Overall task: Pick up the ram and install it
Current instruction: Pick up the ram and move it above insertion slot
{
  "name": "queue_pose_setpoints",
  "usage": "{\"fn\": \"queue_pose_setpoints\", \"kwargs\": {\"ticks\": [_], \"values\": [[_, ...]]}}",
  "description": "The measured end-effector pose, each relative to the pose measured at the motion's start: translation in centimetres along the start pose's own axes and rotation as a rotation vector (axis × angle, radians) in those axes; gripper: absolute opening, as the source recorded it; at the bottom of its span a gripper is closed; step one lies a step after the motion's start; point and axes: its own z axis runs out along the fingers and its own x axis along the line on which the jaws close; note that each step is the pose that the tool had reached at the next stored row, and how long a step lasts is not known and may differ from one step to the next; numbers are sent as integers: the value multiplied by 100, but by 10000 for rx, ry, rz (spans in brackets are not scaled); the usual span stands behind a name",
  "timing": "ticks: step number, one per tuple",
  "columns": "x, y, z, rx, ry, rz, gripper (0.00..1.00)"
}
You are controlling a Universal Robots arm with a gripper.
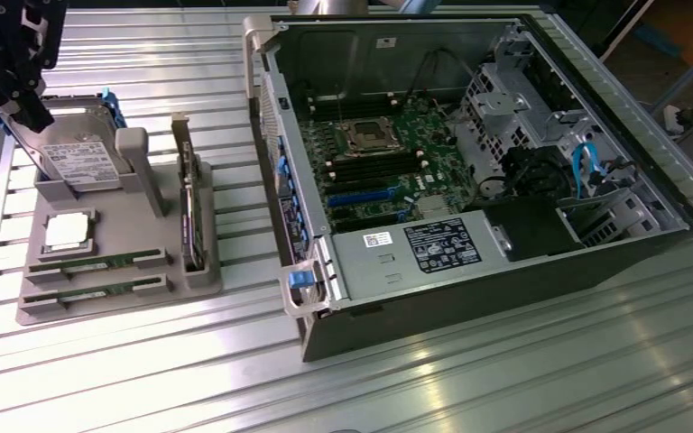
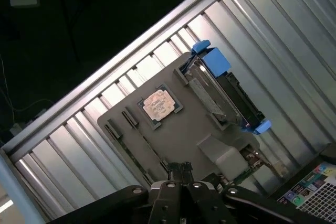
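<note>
**Gripper (image 1: 30, 114) empty and closed; ram (image 1: 94, 263) untouched in its tray.**

From the exterior view's left: your gripper hangs over the hard drive (image 1: 82, 162) end of the grey tray (image 1: 130, 233), fingers pressed together on nothing. The ram stands on edge in its slot at the tray's opposite end, well apart from the fingers, with the CPU chip (image 1: 68, 230) between. Risk, in my judgement: a twin stick (image 1: 87, 294) lies just beside it, so a loose aim could catch the wrong board. Fingers brought down shut would strike the ram, not straddle it. Further right, the upright expansion card (image 1: 188, 212) crowds the tray's edge. In the open computer case (image 1: 467, 307), a tilted stick could jam in the memory slots (image 1: 377, 167).
</note>
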Motion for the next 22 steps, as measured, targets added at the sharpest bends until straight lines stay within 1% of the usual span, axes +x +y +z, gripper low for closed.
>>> {"fn": "queue_pose_setpoints", "kwargs": {"ticks": [3,6,14,22], "values": [[0,0,0,-8,16,-333,11],[0,0,0,-20,36,-804,11],[0,0,0,-38,70,-1564,11],[0,0,0,-63,115,-2579,11]]}}
